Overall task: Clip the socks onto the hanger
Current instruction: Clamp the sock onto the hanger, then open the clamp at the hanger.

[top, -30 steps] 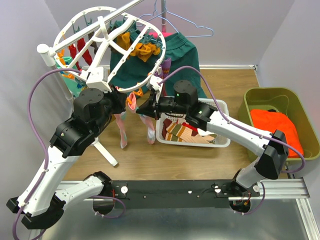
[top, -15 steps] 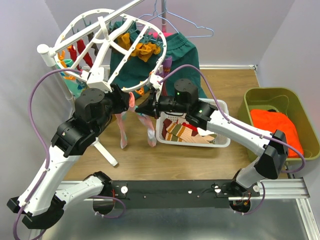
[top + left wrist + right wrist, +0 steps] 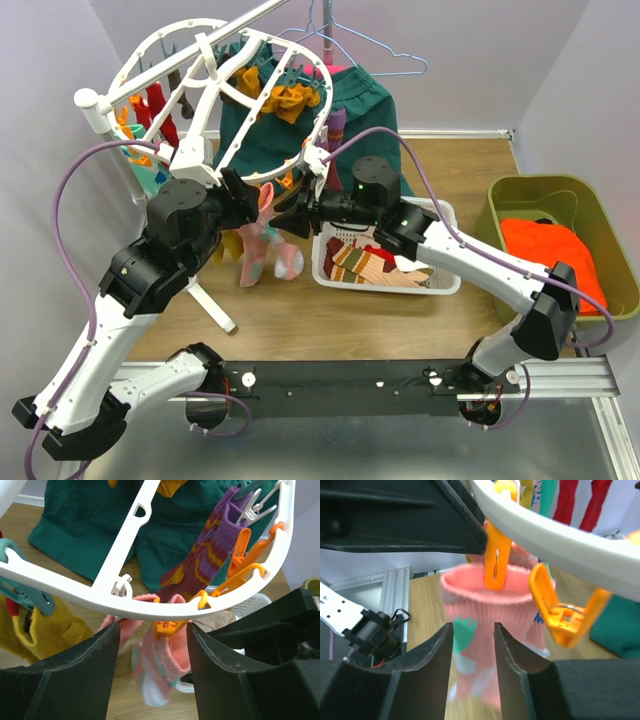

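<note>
Pale lilac-grey walls (image 3: 480,50) closed the space on three sides, with a white skirting board (image 3: 455,133) along the foot of the rear one. The floor (image 3: 400,320) was light wood planking, evenly lit, with soft shadows. An olive-green tub (image 3: 560,200) stood by the right wall. The near tabletop (image 3: 400,445) looked like brushed metal, though glare blurred it.

A pink sock (image 3: 262,248) hangs under the white hanger (image 3: 207,100). The left end effector (image 3: 255,203) and the right end effector (image 3: 295,215) sit close beside it.
</note>
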